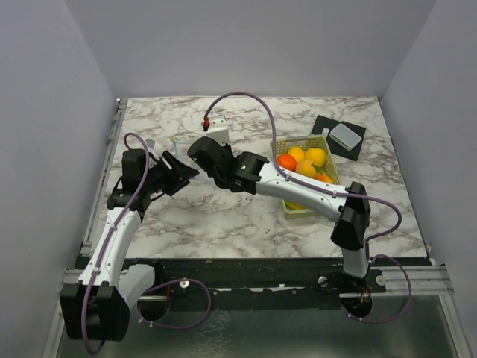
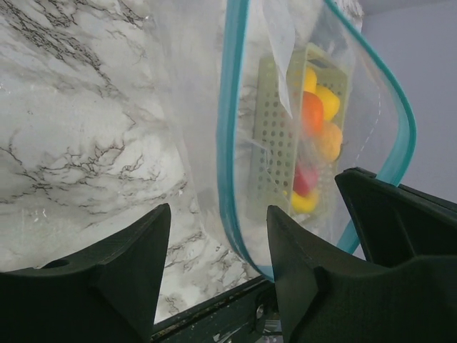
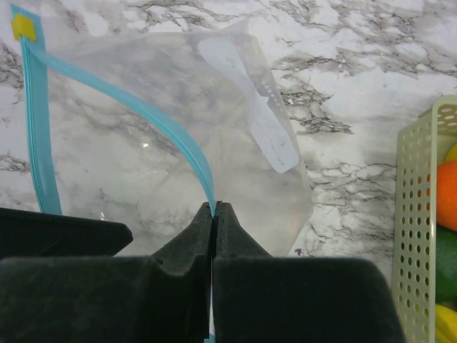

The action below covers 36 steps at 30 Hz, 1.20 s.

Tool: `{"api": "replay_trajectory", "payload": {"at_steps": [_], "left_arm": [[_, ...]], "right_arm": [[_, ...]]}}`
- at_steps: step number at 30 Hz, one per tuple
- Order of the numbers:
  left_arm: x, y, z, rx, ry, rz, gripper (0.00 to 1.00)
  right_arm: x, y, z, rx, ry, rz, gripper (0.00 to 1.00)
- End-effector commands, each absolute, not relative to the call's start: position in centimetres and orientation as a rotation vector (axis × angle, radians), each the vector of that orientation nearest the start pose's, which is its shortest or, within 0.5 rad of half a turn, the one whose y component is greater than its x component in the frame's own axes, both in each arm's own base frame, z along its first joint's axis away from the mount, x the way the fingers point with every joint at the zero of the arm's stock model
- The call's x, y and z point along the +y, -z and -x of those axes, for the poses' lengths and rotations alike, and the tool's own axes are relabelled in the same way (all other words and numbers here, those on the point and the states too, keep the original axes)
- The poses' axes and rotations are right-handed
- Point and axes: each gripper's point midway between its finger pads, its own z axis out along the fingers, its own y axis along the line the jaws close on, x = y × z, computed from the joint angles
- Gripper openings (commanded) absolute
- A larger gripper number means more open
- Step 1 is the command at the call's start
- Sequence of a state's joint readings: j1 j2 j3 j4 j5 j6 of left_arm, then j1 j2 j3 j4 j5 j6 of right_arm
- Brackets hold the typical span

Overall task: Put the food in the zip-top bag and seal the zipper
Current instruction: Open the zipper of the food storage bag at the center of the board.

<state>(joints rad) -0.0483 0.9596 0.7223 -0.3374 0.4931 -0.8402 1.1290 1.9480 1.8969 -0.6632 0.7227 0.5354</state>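
Right gripper (image 3: pixel 214 211): black fingers right up against the right wrist lens. They're pressed together and pinched on the thin light blue-teal zipper strip (image 3: pixel 136 107), so one lip of the bag's mouth is gripped there.
Left gripper (image 2: pixel 218 214): black fingers are seen standing apart. The other stretch of the strip is passed between them with a gap on both sides, so nothing is clamped as far as can be told.
Clear floppy zip-top bag (image 3: pixel 178 157): found toward the far left of the table, right between the two grippers. In the left wrist view the mouth is spread into an open loop. Whether the bottom rests on the marble can't be told.
Small yellow tab (image 3: pixel 23 27): seen at one end of the strip.
Small glossy toy fruits (image 1: pixel 305 162): orange and yellow pieces are piled together, with a red one and a green one glimpsed in the wrist views. All of it is sat in the basket, well apart from the bag.
Pale yellow-green perforated plastic basket (image 1: pixel 298 139): placed right of centre, partly crossed by the right arm.
Black flat mat (image 1: pixel 322 123): laid near the far right corner, with a pale grey box (image 1: pixel 345 136) set on it.
White and grey marble-pattern tabletop (image 1: pixel 223 220): everything is stood on it.
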Motion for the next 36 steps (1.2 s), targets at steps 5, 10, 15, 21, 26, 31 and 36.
{"api": "replay_trajectory", "payload": {"at_steps": [5, 10, 15, 21, 26, 31, 36], "left_arm": [[-12.4, -18.1, -28.4, 2.183, 1.022, 0.589, 0.50], [-12.4, -17.9, -28.4, 2.188, 1.019, 0.589, 0.39], [-12.4, -17.6, -28.3, 2.196, 1.020, 0.591, 0.19], [-12.5, -17.7, -28.3, 2.200, 1.017, 0.551, 0.00], [-12.8, -17.9, -28.4, 2.211, 1.014, 0.507, 0.00], [-13.3, -18.8, -28.5, 2.224, 0.982, 0.433, 0.00], [-13.3, -20.0, -28.7, 2.236, 0.917, 0.371, 0.00]], "right_arm": [[42.2, -24.4, -30.3, 2.069, -0.247, 0.230, 0.01], [42.1, -23.8, -30.1, 2.078, -0.238, 0.229, 0.01], [41.8, -23.3, -30.0, 2.085, -0.229, 0.225, 0.01], [41.7, -23.3, -29.6, 2.094, -0.237, 0.231, 0.01], [41.9, -23.6, -29.1, 2.104, -0.254, 0.253, 0.13], [42.1, -24.5, -28.7, 2.104, -0.267, 0.279, 0.33], [42.0, -25.8, -28.7, 2.095, -0.254, 0.317, 0.49]]}}
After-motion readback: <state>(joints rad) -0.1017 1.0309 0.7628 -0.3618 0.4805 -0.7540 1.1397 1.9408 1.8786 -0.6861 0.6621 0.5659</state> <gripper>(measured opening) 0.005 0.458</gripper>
